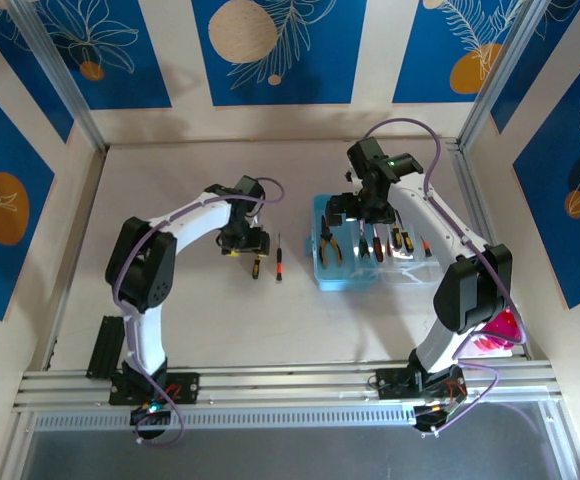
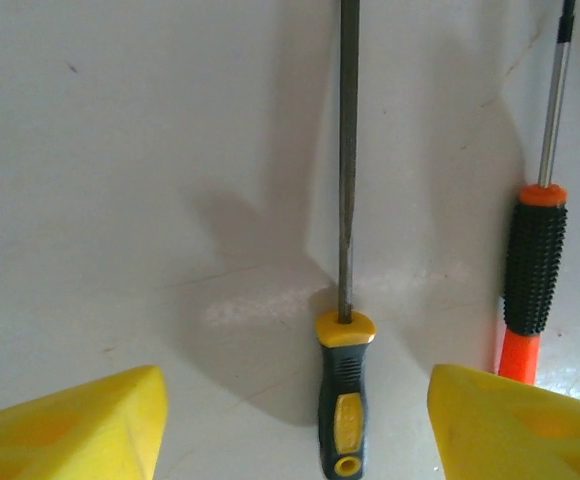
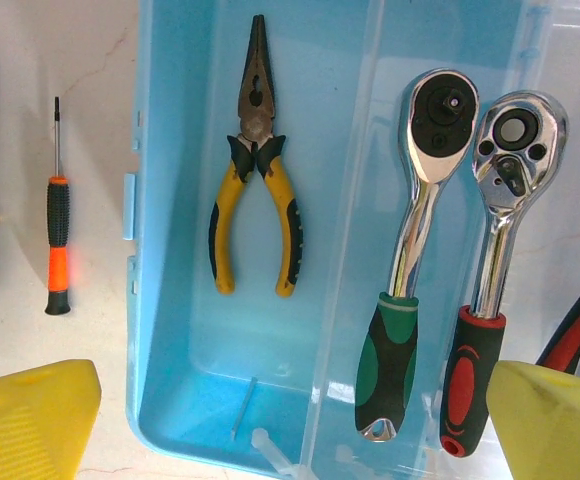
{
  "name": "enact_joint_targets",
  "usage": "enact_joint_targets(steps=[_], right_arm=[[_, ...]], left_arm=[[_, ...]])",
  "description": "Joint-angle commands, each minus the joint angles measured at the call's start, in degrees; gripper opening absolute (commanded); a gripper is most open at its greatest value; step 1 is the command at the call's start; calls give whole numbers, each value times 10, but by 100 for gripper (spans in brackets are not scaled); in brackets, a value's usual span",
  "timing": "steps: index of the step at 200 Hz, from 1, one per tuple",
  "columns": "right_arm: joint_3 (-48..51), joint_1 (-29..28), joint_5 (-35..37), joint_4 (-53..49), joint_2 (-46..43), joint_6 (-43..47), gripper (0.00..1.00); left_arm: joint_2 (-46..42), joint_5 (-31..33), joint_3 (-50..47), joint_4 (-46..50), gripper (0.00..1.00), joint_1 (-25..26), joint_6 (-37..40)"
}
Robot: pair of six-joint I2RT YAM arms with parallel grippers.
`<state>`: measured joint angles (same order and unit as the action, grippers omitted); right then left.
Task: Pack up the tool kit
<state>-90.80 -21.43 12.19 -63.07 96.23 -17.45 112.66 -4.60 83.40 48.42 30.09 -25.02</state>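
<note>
Top external: the tool case (image 1: 342,282), a light-blue translucent tray with a clear lid folded open, sits on the white table (image 1: 200,320). The right gripper (image 1: 362,212) hangs over the case. The left gripper (image 1: 242,243) is left of the case, over two loose tools. From up here neither claw's spread reads clearly.

Left wrist: the detail comes here. The left gripper's yellow wedge fingers (image 2: 80,425) stand spread. The yellow-black handle (image 2: 342,400) lies between them, touching neither. Its shaft is dark, flat and dull (a file or a driver, cannot tell). Just beside it on the case's side lies the orange screwdriver (image 2: 532,270), with a ribbed black grip and a bright steel shaft.

Right wrist: the case's inside shows here. The needle-nose pliers (image 3: 255,200), with yellow-black curved grips, lie flat on the blue floor. On the clear plastic beside them lie two chrome ratchets, one green-handled (image 3: 410,270) and one red-handled (image 3: 485,280). The right gripper's yellow fingers (image 3: 30,415) are spread wide over the case's near end, holding nothing. Both loose tools show left of the case.
</note>
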Motion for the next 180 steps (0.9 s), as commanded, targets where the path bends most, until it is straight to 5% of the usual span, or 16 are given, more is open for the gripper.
enact_joint_targets(steps=[1, 65, 137, 180], right_arm=[[-10, -3, -17, -11, -2, 7, 99], [0, 1, -21, -6, -6, 7, 99], [12, 11, -34, 2, -14, 10, 99], [25, 17, -83, 26, -39, 20, 99]], left_arm=[[14, 0, -9, -2, 65, 14, -7], [61, 3, -16, -15, 46, 31, -19], [55, 24, -1, 2, 0, 31, -7], [-1, -28, 42, 8, 0, 19, 3]])
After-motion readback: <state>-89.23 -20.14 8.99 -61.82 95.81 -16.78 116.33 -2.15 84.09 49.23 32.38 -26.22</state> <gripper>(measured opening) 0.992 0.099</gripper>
